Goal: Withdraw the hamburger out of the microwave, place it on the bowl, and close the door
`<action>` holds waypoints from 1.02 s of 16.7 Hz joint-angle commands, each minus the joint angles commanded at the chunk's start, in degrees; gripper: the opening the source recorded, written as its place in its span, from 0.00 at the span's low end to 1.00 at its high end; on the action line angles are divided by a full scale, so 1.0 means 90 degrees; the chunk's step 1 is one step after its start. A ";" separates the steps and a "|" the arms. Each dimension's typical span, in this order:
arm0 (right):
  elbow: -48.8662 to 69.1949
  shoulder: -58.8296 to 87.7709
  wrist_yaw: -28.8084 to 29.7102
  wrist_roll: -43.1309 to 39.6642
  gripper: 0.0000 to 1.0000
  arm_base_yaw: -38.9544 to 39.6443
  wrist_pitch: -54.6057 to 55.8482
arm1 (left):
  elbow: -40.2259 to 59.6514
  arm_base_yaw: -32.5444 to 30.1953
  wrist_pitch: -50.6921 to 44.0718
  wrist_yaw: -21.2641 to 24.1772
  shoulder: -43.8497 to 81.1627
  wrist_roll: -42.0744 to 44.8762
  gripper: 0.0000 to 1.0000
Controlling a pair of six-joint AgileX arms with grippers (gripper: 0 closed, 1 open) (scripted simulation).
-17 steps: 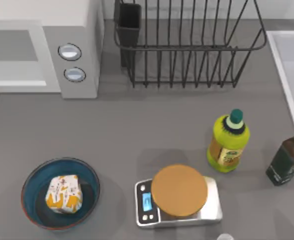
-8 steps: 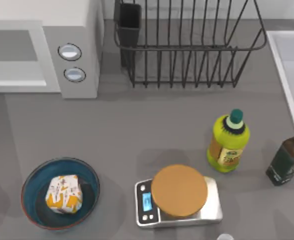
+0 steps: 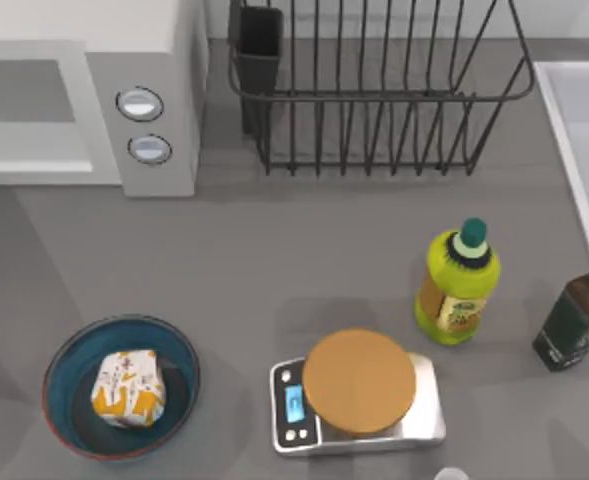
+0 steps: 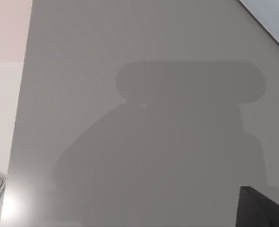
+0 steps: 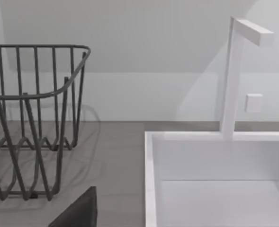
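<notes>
The hamburger (image 3: 127, 388) sits in the bowl (image 3: 66, 355) at the table's left front; the door (image 3: 34, 112) of the microwave (image 3: 159, 60) at left rear stands open. We cannot tell either gripper's state; our left arm is likely nearer the door.

A rendered kitchen counter: a grey worktop (image 3: 274, 260) carries a microwave (image 3: 84, 95) at ten o'clock, a black wire dish rack (image 3: 374, 90) at twelve, a white sink (image 5: 215, 179) with faucet (image 5: 234, 71) at two, a kitchen scale (image 3: 359, 400) at six, and two oil bottles (image 3: 459, 285) at four.
</notes>
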 joint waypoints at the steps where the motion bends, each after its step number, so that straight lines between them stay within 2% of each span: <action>1: 0.0000 0.0000 0.0000 0.0000 1.00 0.0000 0.0000 | -0.0203 -0.0212 0.0073 -0.0125 -0.0220 -0.0206 0.00; 6: 0.0000 0.0000 0.0000 0.0000 1.00 0.0000 0.0000 | -0.1370 -0.1522 0.0507 -0.0846 -0.1578 -0.1416 0.00; 13: 0.0000 0.0000 0.0000 0.0000 1.00 0.0000 0.0000 | -0.1546 -0.1760 0.0568 -0.1017 -0.1757 -0.1664 0.00; 17: 0.0000 0.0000 0.0000 0.0000 1.00 0.0000 0.0000 | -0.1779 -0.2701 0.0608 -0.1662 -0.2122 -0.2396 0.00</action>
